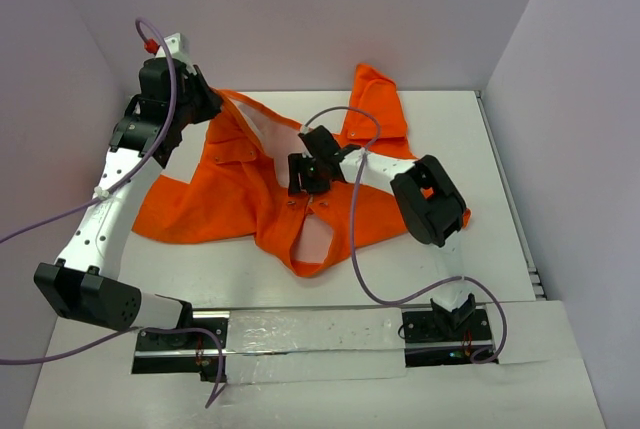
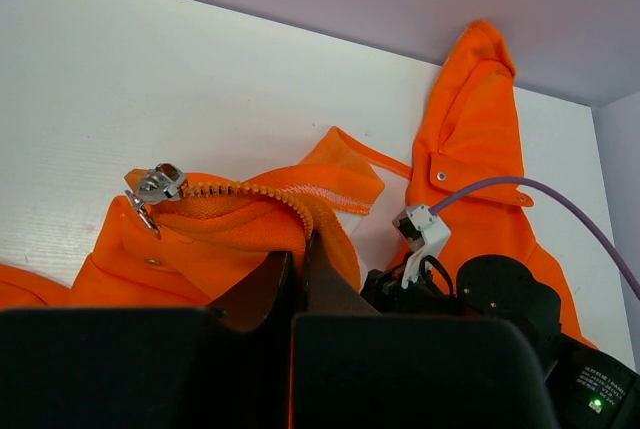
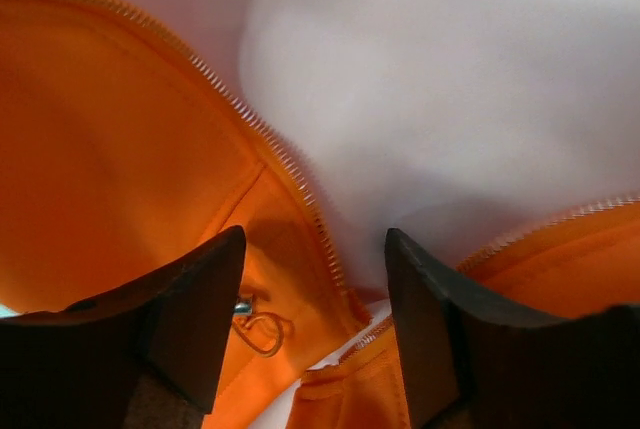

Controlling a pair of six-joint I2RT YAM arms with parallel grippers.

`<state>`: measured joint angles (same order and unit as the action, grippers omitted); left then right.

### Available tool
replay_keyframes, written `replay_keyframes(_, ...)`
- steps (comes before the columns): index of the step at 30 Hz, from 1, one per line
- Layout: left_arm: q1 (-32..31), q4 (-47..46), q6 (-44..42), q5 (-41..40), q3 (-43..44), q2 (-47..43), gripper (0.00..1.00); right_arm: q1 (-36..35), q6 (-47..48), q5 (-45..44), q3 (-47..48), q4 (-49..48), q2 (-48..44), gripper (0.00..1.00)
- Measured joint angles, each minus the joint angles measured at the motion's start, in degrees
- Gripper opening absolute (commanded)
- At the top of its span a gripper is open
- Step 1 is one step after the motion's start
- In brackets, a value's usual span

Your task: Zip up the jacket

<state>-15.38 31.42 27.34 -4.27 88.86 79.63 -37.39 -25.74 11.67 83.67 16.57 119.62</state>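
The orange jacket (image 1: pixel 230 189) lies open on the white table (image 1: pixel 500 149), with pale lining (image 1: pixel 268 134) showing along the front. My left gripper (image 1: pixel 210 101) is at the jacket's far left top edge, shut on the orange zipper tape (image 2: pixel 300 211). The silver zipper slider (image 2: pixel 155 185) hangs at the end of that tape, left of the fingers. My right gripper (image 1: pixel 303 177) hovers open over the jacket's middle. In the right wrist view its open gripper (image 3: pixel 315 249) straddles a line of zipper teeth (image 3: pixel 270 144) beside the lining (image 3: pixel 430 79).
Grey walls (image 1: pixel 300 9) close in the table at the back and sides. Part of the jacket (image 1: pixel 378 99) is bunched at the back right. The right arm's body (image 1: pixel 430 199) hangs over the jacket's right side. Purple cables (image 1: pixel 355 249) loop over it. A mounting rail (image 1: pixel 310 334) runs along the near edge.
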Motion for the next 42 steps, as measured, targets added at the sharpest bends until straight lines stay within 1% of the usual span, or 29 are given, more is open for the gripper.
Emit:
replay_keyframes(2, 0.00, -0.03, 0.23, 0.05, -0.01, 0.01, 0.00, 0.02, -0.17, 0.97, -1.04, -0.95, -0.29, 0.55)
replay_keyframes(3, 0.00, -0.04, 0.40, 0.12, -0.02, 0.01, 0.00, 0.03, -0.25, 1.36, -1.46, -1.39, -0.40, 0.52)
replay_keyframes(6, 0.00, -0.09, 0.66, 0.26, -0.02, 0.09, 0.00, 0.04, -0.39, 2.02, -2.39, -2.24, -0.61, 0.35)
replay_keyframes(7, 0.00, -0.09, 0.70, 0.26, -0.02, 0.12, 0.00, 0.04, -0.39, 2.18, -2.59, -2.46, -0.64, 0.23)
replay_keyframes(8, 0.00, -0.09, 0.71, 0.26, -0.02, 0.16, 0.00, 0.04, -0.46, 2.24, -2.77, -2.45, -0.66, 0.21)
replay_keyframes(9, 0.00, -0.09, 0.71, 0.26, -0.02, 0.18, 0.00, 0.03, -0.46, 2.35, -3.09, -2.62, -0.72, 0.13)
replay_keyframes(11, 0.00, -0.09, 0.71, 0.25, -0.02, 0.19, 0.00, 0.01, -0.97, 2.65, -3.79, -2.70, -1.02, 0.04)
replay_keyframes(13, -0.01, -0.16, 0.73, 0.11, -0.06, 0.19, 0.00, -0.01, -1.52, 2.94, -4.42, -2.48, -2.04, 0.00)
replay_keyframes(20, 0.00, -0.91, 2.11, -2.20, -0.63, 0.83, 0.00, -1.15, -2.94, 2.26, -5.28, -0.02, -10.90, 0.00)
replay_keyframes(24, 0.00, -1.07, 3.01, -4.08, -0.32, 3.07, 0.00, -3.22, -2.90, -0.69, -5.96, 1.47, -17.37, 0.02)
replay_keyframes(26, 0.00, -0.96, 3.56, -4.98, 0.32, 4.66, 0.00, -4.52, -2.88, -2.38, -7.10, 2.23, -20.02, 0.04)
replay_keyframes(29, 0.07, -0.81, 4.06, -5.86, 0.74, 6.20, 0.00, -5.87, -2.97, -3.96, -10.74, 2.21, -22.69, 0.05)
replay_keyframes(32, 0.13, -0.75, 4.78, -5.98, 0.74, 6.33, 0.00, -6.40, -3.51, -4.33, -14.89, 1.99, -22.73, 0.08)
replay_keyframes(34, 0.13, -1.07, 5.16, -5.97, 0.58, 6.22, 0.00, -6.40, -4.30, -4.06, -17.24, 1.66, -22.02, 0.19)
replay_keyframes(35, 0.13, -1.23, 5.28, -5.96, 0.35, 6.16, 0.00, -6.40, -4.68, -3.74, -18.05, 1.56, -21.52, 0.22)
replay_keyframes(38, 0.15, -1.54, 5.48, -5.90, -1.01, 5.90, 0.00, -6.41, -5.78, -2.42, -19.02, 1.11, -20.11, 0.27)
replay_keyframes(40, 0.15, -1.62, 5.47, -5.90, -2.02, 5.66, 0.00, -6.43, -6.24, -1.52, -19.42, 0.33, -19.83, 0.27)
replay_keyframes(42, 0.17, -1.64, 5.49, -5.92, -2.72, 5.44, 0.00, -6.45, -6.77, -0.69, -20.17, -1.08, -19.88, 0.24)
